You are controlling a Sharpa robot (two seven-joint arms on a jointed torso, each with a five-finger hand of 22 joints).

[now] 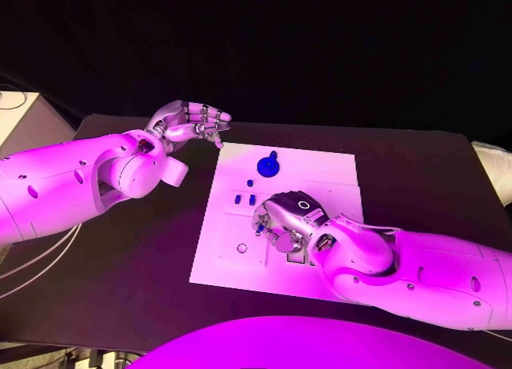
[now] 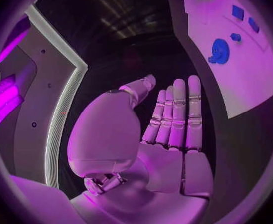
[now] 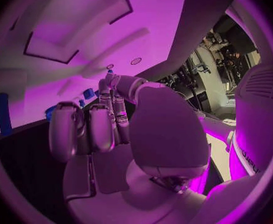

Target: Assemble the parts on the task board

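The right hand [image 1: 287,223] is working low over the middle of the white task board [image 1: 323,165], its fingers curling down toward the surface. In the right wrist view a small blue piece [image 3: 109,72] is showing at the fingertips [image 3: 105,87], but whether the fingers are actually pinching it or only touching it cannot be told. The left hand [image 1: 190,121] is hovering off the board, beyond its far left corner, holding nothing, with fingers stretched out side by side.

The other parts are sitting on the board: a large round blue part [image 1: 267,164] near its far edge, and three small blue pieces [image 1: 245,199] between that round part and the right hand. A small round hole [image 1: 241,247] is lying toward the board's left edge, beside the right hand.

The likely trouble from here is that the right hand is covering its own work, so the piece could be going in tilted and jamming, or slipping out of a loose fingertip hold and skidding across the board. The palm is also sitting close to the small blue pieces and could be nudging them out of place. The board looks unheld, so a hard push might be shifting it on the black table [image 1: 411,161]
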